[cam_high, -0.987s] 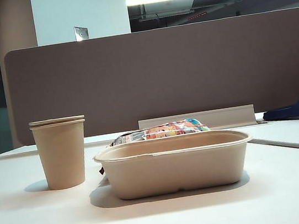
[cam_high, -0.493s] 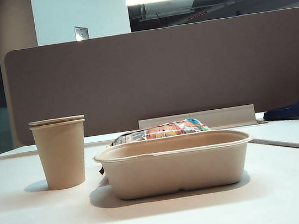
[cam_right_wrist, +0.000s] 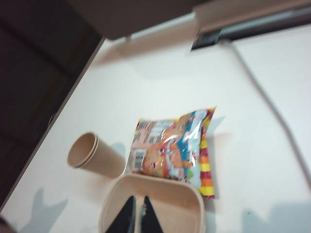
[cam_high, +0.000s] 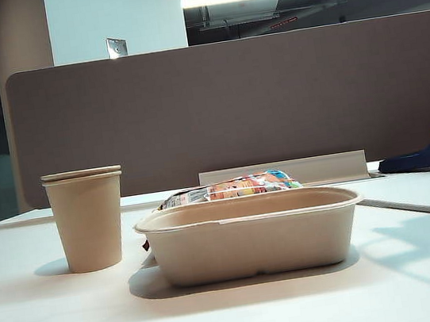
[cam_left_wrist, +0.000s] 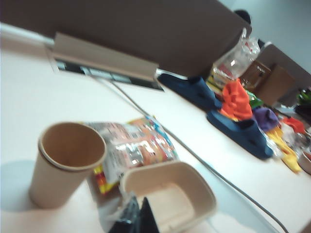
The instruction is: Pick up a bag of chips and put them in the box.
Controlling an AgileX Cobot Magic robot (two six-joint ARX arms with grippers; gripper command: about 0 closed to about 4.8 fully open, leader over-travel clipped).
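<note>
Hovering short of the empty box [cam_right_wrist: 153, 206] with my right gripper [cam_right_wrist: 135, 209] closed on nothing, I am facing the bag of chips [cam_right_wrist: 171, 150] lying flat just beyond its far rim, while my closed left gripper [cam_left_wrist: 133, 218] is hanging alongside.

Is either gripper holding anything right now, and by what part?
Nothing is held. The left gripper and right gripper are both shut and empty, up in the air short of the box; the chips lie untouched on the table behind it.
</note>
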